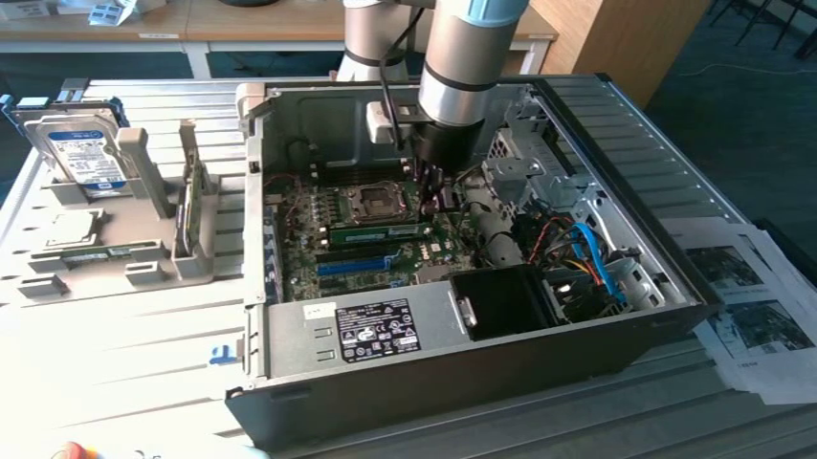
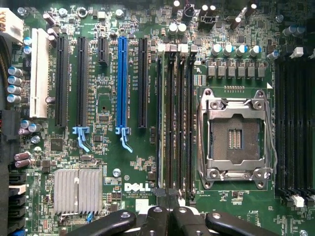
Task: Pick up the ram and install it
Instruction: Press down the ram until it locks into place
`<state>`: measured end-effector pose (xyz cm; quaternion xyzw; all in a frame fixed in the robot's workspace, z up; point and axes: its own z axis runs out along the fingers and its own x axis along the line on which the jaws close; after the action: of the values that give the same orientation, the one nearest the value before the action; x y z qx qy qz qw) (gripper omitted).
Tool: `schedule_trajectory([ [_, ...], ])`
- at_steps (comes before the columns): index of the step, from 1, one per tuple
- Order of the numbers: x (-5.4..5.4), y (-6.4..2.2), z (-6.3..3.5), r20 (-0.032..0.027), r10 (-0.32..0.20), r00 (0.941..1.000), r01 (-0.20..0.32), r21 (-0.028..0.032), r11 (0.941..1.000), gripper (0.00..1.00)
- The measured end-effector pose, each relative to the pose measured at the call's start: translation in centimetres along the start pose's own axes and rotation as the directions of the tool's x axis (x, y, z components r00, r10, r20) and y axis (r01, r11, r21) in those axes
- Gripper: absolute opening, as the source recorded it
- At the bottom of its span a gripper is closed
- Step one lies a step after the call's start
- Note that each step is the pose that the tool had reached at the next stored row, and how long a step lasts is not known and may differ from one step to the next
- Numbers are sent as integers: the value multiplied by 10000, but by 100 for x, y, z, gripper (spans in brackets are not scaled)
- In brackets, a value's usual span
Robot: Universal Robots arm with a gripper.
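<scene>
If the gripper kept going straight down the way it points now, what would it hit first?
Most likely the ram seated edge-on in its motherboard slot, directly below the shut gripper; the remaining gap is unclear.

"DELL" is being read in white capitals on the green motherboard [image 2: 128, 167] in the wrist view, at about six o'clock from the long blue slot [image 2: 122, 83], just beside the finned heatsink [image 2: 78, 191]. Small white lines beneath the logo are being left unread, as is the print running along the slots. In the exterior view, a white-on-black label [image 1: 371, 330] is being seen on the power supply at the case's six o'clock edge; its print is not being made out. The hard drive's label [image 1: 86, 153] is likewise illegible.
</scene>
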<state>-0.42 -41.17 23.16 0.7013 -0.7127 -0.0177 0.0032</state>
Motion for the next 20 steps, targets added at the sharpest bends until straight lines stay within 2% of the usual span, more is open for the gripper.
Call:
schedule_trajectory([
  [20, 4, 244, 8, 1, 1, 10000, -1, 0, 10000, 10],
])
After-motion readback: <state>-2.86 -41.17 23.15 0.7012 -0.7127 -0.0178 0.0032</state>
